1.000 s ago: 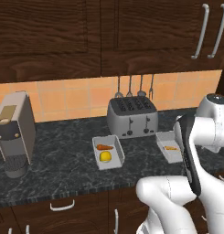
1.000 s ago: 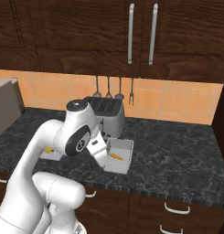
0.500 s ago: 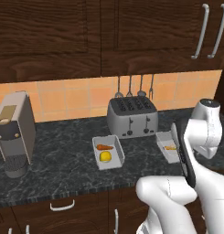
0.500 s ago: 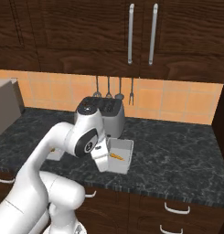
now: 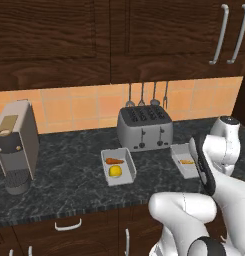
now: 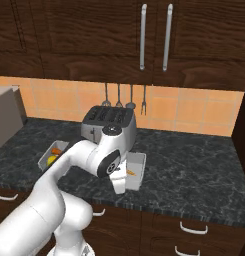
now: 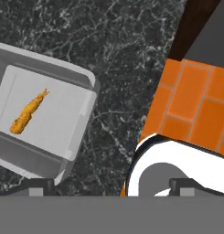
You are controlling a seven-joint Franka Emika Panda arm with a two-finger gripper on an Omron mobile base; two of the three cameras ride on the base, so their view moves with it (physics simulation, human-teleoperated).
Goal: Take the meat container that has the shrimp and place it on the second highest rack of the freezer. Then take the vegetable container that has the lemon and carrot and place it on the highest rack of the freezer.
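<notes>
The meat container (image 7: 83,119) is a grey tray on the dark counter, holding a pale-orange shrimp (image 7: 27,113). My gripper (image 7: 112,183) hangs above the counter beside that tray's corner, open, with nothing between its fingertips (image 7: 40,184). In the right base view the arm (image 6: 101,157) bends down over the meat container (image 6: 139,165), hiding part of it. The vegetable container (image 5: 118,166) sits left of it with a lemon (image 5: 114,171) and a carrot (image 5: 113,161). The freezer and its racks are out of view.
A grey toaster (image 5: 145,128) stands behind the two trays, with utensils hanging on the orange tiled wall above. A coffee machine (image 5: 16,145) is at the far left. Dark cabinets (image 6: 154,37) hang overhead. The counter's front edge runs just below the trays.
The arm has swung right and lower, bringing the hand down toward the meat container. The gripper has stayed open and both trays lie where they were.
</notes>
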